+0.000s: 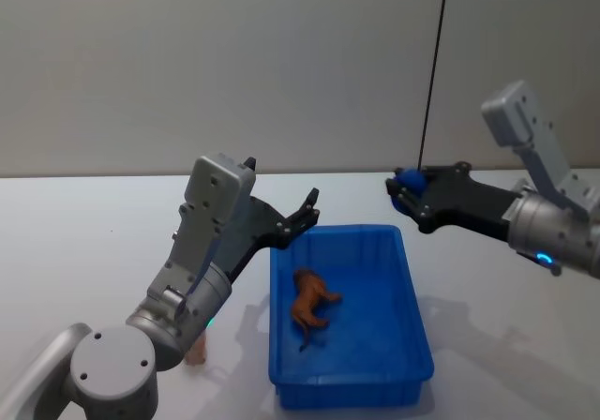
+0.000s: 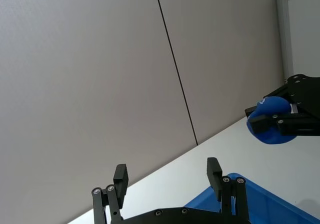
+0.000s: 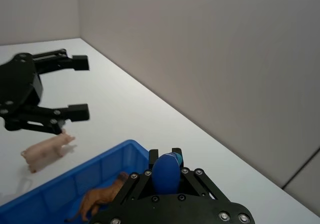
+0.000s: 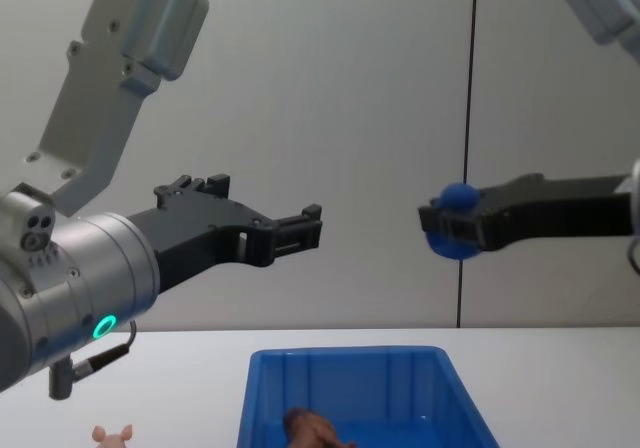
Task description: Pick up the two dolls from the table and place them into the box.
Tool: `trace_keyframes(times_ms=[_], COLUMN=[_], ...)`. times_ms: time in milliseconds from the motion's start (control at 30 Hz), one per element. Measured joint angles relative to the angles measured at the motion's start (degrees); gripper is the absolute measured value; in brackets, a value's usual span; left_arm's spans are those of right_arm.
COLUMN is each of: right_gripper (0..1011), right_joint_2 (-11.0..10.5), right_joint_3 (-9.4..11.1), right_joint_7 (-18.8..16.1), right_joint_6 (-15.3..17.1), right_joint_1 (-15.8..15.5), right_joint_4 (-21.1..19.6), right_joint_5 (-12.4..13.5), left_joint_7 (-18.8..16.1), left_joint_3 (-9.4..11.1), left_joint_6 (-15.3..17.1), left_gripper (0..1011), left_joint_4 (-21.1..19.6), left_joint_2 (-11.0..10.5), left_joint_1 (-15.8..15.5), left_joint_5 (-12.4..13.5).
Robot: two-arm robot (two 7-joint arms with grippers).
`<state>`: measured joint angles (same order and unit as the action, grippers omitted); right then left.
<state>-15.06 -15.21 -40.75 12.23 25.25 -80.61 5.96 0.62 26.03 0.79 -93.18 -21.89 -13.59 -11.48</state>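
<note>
**Pig outside bin**

My left tool [image 1: 307, 212] gapes empty above the blue plastic bin [image 1: 352, 392] holding the brown toy animal [image 1: 311, 306]. Left of the bin, the pale pink toy pig [image 3: 46, 152] stands on the white desk [image 1: 75, 242]. My right tool [image 1: 405, 193] grips a rounded blue object [image 3: 166, 171].

Plain grey wall [image 1: 234, 64] across the back, and one dark vertical seam [image 1: 435, 54] runs down it. A blue ball [image 4: 455, 220] sits up in front of that seam. A white frame [image 2: 284, 34] stands well aside from the seam.
</note>
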Motion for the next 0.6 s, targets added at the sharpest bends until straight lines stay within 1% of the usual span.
trace_keyframes(times_ms=[100,200,367,600], right_gripper=[142,121,96,76], right_joint_2=[0.5,0.7,1.3,1.6], right_joint_3=[-0.3,-0.5,-1.0,-1.5], right_joint_7=[-2.5,-3.2,-6.1,-8.1], right_joint_6=[0.4,0.7,3.2,6.3], right_joint_1=[1.3,1.8,3.3,4.2], right_joint_4=[1.0,1.4,2.8,4.2], right_joint_5=[0.6,0.8,1.7,2.3], left_joint_7=[0.0,0.0,0.0,0.0], left_joint_3=[0.0,0.0,0.0,0.0], left_joint_6=[0.0,0.0,0.0,0.0], left_gripper=[1001,1001,1001,1001], left_joint_4=[0.0,0.0,0.0,0.0], left_joint_2=[0.0,0.0,0.0,0.0], left_joint_1=[0.0,0.0,0.0,0.0], left_joint_5=[0.0,0.0,0.0,0.0])
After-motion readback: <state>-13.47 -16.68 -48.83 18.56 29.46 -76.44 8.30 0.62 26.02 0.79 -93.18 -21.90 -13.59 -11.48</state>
